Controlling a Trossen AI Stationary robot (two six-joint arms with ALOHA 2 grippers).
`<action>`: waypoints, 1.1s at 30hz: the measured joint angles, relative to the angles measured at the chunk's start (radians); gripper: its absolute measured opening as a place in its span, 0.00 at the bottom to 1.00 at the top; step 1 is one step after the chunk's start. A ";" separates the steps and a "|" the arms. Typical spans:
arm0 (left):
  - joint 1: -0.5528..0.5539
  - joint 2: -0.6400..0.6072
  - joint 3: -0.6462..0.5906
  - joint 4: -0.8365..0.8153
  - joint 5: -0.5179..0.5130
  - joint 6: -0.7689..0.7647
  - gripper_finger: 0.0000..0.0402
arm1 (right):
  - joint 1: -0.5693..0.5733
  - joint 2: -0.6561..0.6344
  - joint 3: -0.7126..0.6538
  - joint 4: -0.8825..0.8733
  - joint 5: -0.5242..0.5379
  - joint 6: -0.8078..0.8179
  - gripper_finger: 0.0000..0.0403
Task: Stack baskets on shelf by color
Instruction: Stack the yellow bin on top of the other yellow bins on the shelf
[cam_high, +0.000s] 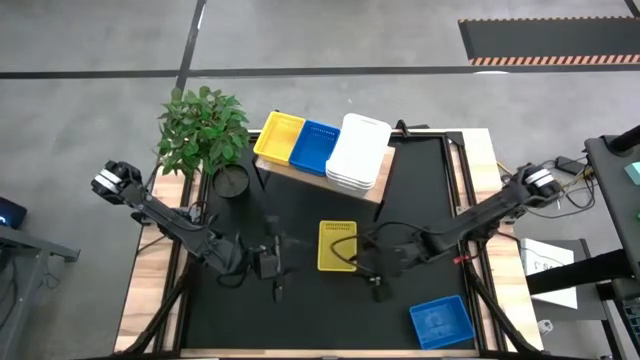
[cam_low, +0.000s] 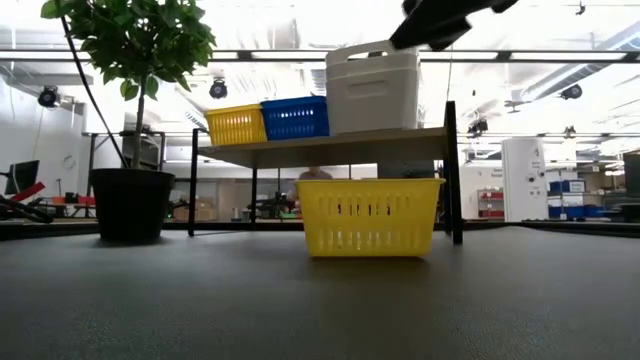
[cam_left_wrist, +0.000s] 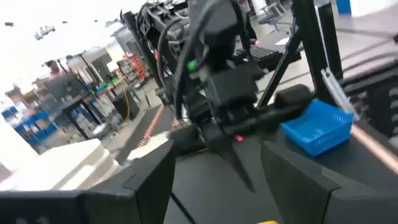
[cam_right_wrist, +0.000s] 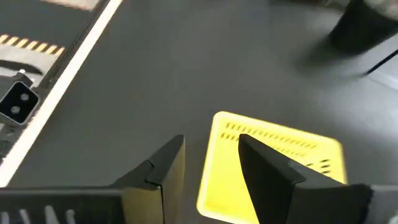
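Observation:
A yellow basket (cam_high: 337, 245) (cam_low: 369, 216) rests flat on the black table top, in front of the shelf (cam_high: 322, 172). The shelf carries a yellow basket (cam_high: 278, 135), a blue basket (cam_high: 315, 146) and a white stack (cam_high: 358, 150) (cam_low: 372, 88). Another blue basket (cam_high: 440, 322) (cam_left_wrist: 316, 126) lies near the table's near right corner. My right gripper (cam_high: 372, 268) (cam_right_wrist: 211, 140) is open and hovers at the yellow basket's (cam_right_wrist: 267, 168) right rim, above it. My left gripper (cam_high: 272, 268) (cam_left_wrist: 214, 162) is open, left of that basket, facing the right arm.
A potted plant (cam_high: 205, 130) (cam_low: 128, 120) stands at the shelf's left end. The table's wooden rim (cam_high: 492, 190) runs along both sides. Bare black table top (cam_high: 420, 190) lies between the shelf and the right rim.

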 joint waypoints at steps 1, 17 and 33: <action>0.000 0.012 0.004 0.005 0.000 -0.032 0.55 | 0.011 -0.028 -0.029 0.023 0.023 -0.018 0.35; 0.029 0.265 0.259 -0.421 0.020 -0.548 0.55 | 0.046 -0.394 -0.266 0.185 0.056 -0.175 0.32; 0.170 0.539 0.553 -0.897 0.335 -0.692 0.55 | 0.046 -0.485 -0.277 0.006 0.055 -0.097 0.40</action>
